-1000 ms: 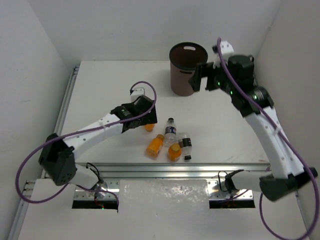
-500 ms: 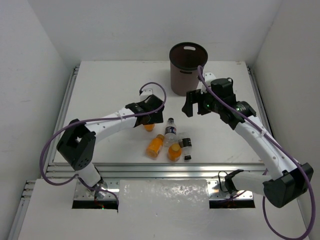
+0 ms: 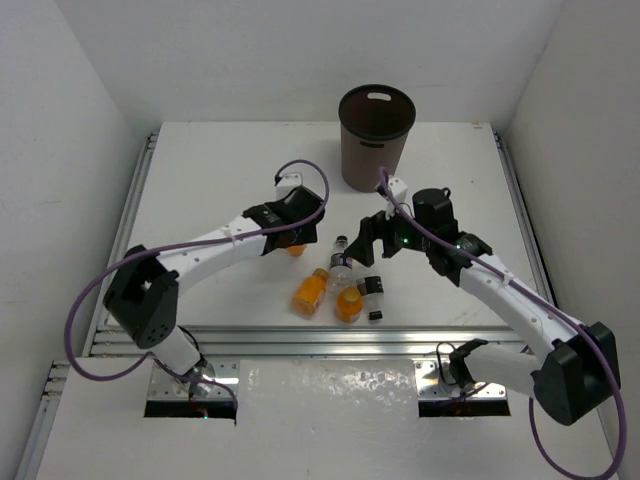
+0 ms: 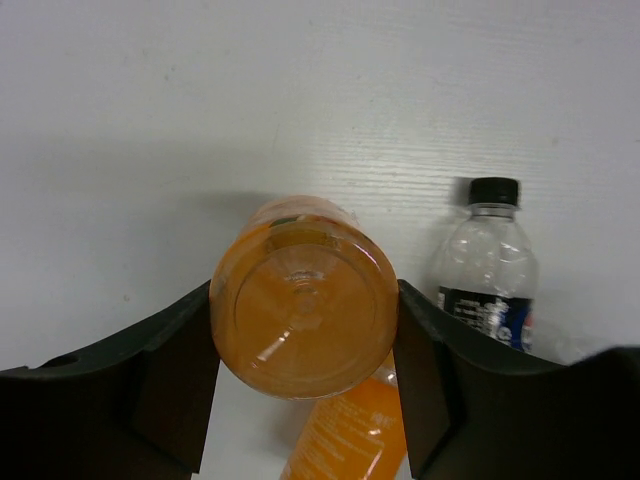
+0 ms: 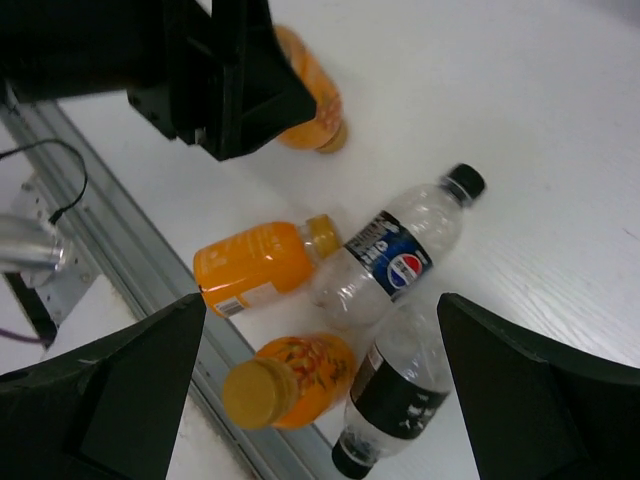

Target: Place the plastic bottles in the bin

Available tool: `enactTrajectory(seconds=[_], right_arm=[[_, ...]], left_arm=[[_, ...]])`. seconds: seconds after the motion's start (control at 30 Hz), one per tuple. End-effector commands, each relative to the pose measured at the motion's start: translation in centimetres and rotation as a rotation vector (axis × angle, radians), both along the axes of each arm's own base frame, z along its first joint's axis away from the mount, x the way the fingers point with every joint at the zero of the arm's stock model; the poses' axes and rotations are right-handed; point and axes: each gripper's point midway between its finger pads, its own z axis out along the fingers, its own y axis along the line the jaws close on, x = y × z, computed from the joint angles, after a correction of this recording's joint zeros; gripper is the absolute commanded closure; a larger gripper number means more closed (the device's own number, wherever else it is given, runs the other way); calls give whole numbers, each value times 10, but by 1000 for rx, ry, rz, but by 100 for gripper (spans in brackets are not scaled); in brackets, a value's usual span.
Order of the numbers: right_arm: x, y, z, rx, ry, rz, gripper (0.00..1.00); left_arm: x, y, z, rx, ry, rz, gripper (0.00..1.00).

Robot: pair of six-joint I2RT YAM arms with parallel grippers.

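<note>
My left gripper (image 3: 297, 240) grips an orange bottle (image 4: 303, 305) that stands on the table, a finger pressed on each side of it. A second orange bottle (image 4: 350, 440) and a clear, dark-capped bottle (image 4: 487, 265) lie just beyond. My right gripper (image 3: 372, 243) hovers open over the cluster: an orange bottle on its side (image 5: 258, 265), an orange bottle with a yellow cap (image 5: 295, 385), a clear blue-labelled bottle (image 5: 395, 250) and a clear black-labelled bottle (image 5: 395, 400). The dark brown bin (image 3: 376, 140) stands at the back.
An aluminium rail (image 3: 320, 335) runs along the table's near edge, close to the bottles. White walls close in the table on the left, right and back. My left arm (image 5: 200, 70) sits just above the cluster in the right wrist view.
The left gripper's fingers have shut on the orange bottle. The right arm has swung from beside the bin down and left to above the bottle cluster, still open.
</note>
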Motion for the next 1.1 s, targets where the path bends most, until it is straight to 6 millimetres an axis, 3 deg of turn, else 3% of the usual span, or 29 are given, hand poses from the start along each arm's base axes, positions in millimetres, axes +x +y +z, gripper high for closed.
enactTrajectory(seconds=[0.0,0.13,0.37,0.53,0.6,0.63,0.67,0.73,0.77,0.8,0.83,0.87,0.9,0.93,0.97,1.0,1.07], right_arm=[[7,34,34,89,-253,174,1],[14,53,27,61,-351,261,1],[24,85,58,135,-528,383,1],[15,105,66,140,-589,448,3],[8,111,68,149,-577,482,16],[5,113,69,152,-575,494,28],[-1,112,69,166,-583,513,48],[-9,110,68,181,-600,530,65],[-10,109,70,183,-603,531,76],[-8,109,70,176,-597,522,76],[-3,107,70,160,-587,497,77],[8,105,72,135,-588,444,79],[16,104,67,111,-568,415,79],[26,104,74,91,-558,381,80],[44,97,76,57,-550,305,81],[56,96,69,44,-504,262,81],[86,84,87,27,-483,154,80]], left_arm=[[8,-8,79,-120,-187,-36,100],[-10,-23,115,-240,-178,-161,100],[-50,-52,166,-491,-171,-368,100],[-79,-72,185,-641,-149,-515,100],[-79,-72,188,-652,-164,-517,100],[-79,-70,191,-656,-174,-512,100],[-76,-68,193,-660,-183,-507,98],[-75,-66,196,-666,-192,-503,72],[-73,-61,197,-650,-194,-478,56],[-62,-49,198,-612,-232,-396,29],[-61,-37,198,-580,-241,-344,21],[-49,-17,208,-524,-311,-240,12],[-48,-2,218,-507,-353,-180,1],[-50,17,226,-461,-376,-116,0],[-42,49,232,-375,-442,21,0],[-48,72,242,-344,-485,94,0],[-59,120,245,-219,-532,257,0]])
